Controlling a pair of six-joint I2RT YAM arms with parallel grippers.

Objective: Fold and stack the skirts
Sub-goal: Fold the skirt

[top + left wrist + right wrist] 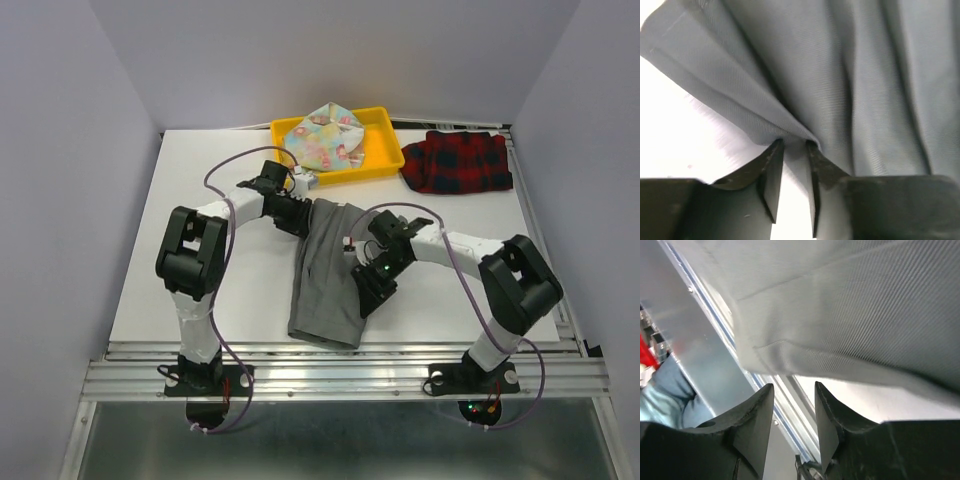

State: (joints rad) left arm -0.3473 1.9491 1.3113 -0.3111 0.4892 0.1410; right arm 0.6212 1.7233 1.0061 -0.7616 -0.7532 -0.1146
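The far edge of the grey skirt (325, 280) is at the parted fingers of the left gripper (795, 144), likely for folding. The right gripper (794, 386) is held slightly parted, empty, beside the cloth.

The left arm (240, 200) leaves the grey skirt (325, 285)'s far edge mostly in view.

Yellow plastic tray (382, 150) sits at the far edge of the white table (255, 300), approx. centre. Alu rail (340, 375) runs along the near edge. Sth blue (660, 395) below it, maybe cloth; too blurred.
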